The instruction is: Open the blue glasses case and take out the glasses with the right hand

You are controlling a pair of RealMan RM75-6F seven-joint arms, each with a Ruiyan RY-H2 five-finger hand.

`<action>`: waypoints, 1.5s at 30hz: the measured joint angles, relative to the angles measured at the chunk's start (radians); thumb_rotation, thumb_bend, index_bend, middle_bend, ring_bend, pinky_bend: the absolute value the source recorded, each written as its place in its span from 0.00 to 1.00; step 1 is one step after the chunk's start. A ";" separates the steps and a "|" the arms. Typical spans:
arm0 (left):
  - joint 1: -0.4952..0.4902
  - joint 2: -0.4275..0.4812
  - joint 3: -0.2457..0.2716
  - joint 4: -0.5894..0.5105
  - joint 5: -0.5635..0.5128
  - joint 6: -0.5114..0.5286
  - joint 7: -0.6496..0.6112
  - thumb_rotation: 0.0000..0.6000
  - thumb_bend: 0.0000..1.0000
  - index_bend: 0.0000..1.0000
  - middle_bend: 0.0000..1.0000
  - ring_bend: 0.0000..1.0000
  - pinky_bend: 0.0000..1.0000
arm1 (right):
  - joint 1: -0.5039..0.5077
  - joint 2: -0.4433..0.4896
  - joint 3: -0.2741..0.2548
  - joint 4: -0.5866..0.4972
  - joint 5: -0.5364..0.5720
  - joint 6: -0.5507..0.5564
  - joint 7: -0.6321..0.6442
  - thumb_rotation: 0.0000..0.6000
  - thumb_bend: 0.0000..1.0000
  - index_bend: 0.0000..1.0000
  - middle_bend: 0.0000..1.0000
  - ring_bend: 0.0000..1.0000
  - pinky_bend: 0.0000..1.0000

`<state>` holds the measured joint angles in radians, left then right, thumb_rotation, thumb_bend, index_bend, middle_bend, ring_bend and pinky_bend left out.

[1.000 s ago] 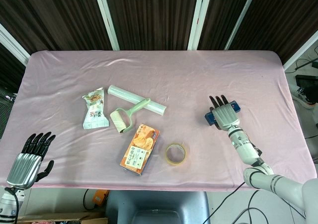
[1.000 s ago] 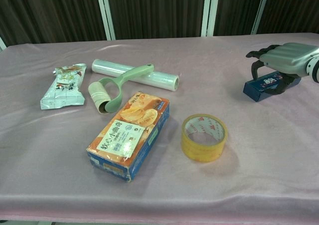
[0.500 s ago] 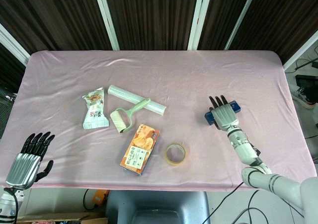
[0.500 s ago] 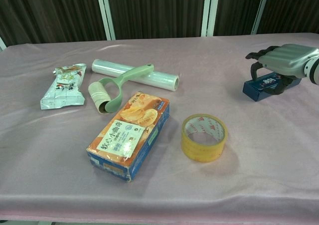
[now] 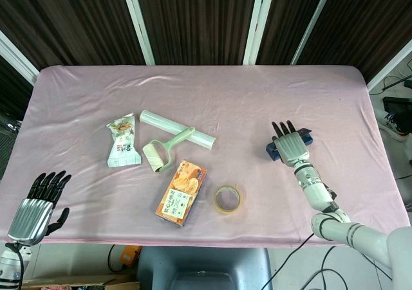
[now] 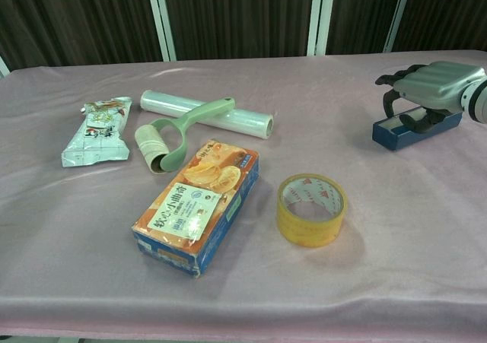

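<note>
A silver-backed robotic right hand [image 6: 434, 84] arches over a small blue rectangular glasses case [image 6: 403, 132] near the right edge of a table draped in pink cloth [image 5: 257, 103], its dark fingers [image 6: 392, 103] curled down against the case's near side while the thumb reaches around the other side, so that the hand grips the case. In the chest view the top of the case looks lifted, with a pale interior showing beneath the palm; whether glasses lie inside cannot be told. In the head view the same right hand [image 5: 291, 147] covers most of the case [image 5: 272, 150], only its blue ends showing on either side. The left hand [image 5: 35, 209] hangs off the near left corner of the table, holding nothing, its black fingers spread apart. Across the middle of the cloth lie a yellow roll of clear packing tape [image 6: 310, 209], an orange-and-blue cardboard snack box [image 6: 199, 203], a pale green lint roller with a curved handle [image 6: 179, 134], a clear roll of plastic film [image 6: 209, 112] just behind the roller's handle, and a crinkled white-and-green snack packet [image 6: 97, 131] farthest left.
</note>
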<state>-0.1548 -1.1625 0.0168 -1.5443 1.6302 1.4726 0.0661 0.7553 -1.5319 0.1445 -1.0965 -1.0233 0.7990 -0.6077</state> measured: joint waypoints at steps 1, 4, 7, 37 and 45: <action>0.000 0.000 0.000 0.000 0.000 0.000 -0.001 1.00 0.39 0.00 0.03 0.00 0.00 | 0.003 -0.001 0.002 0.003 0.004 0.000 -0.002 1.00 0.75 0.59 0.05 0.00 0.00; 0.001 0.001 -0.001 0.001 -0.002 0.002 -0.003 1.00 0.39 0.00 0.03 0.00 0.00 | 0.015 -0.008 0.012 0.016 0.023 -0.005 -0.010 1.00 0.75 0.59 0.05 0.00 0.00; 0.001 0.001 -0.002 0.001 -0.006 0.000 -0.004 1.00 0.39 0.00 0.03 0.00 0.00 | 0.032 -0.019 0.024 0.038 0.049 -0.017 -0.019 1.00 0.75 0.59 0.05 0.00 0.00; 0.006 0.005 0.002 -0.003 0.001 0.008 -0.012 1.00 0.39 0.00 0.03 0.00 0.00 | 0.058 0.042 0.044 -0.124 0.097 0.024 0.011 1.00 0.42 0.27 0.00 0.00 0.00; 0.007 0.006 0.008 -0.003 0.015 0.011 -0.012 1.00 0.39 0.00 0.03 0.00 0.00 | -0.064 0.248 -0.059 -0.368 0.008 0.085 0.083 1.00 0.42 0.34 0.00 0.00 0.00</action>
<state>-0.1483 -1.1570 0.0251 -1.5471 1.6449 1.4831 0.0540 0.6912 -1.2842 0.0855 -1.4645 -1.0153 0.8843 -0.5248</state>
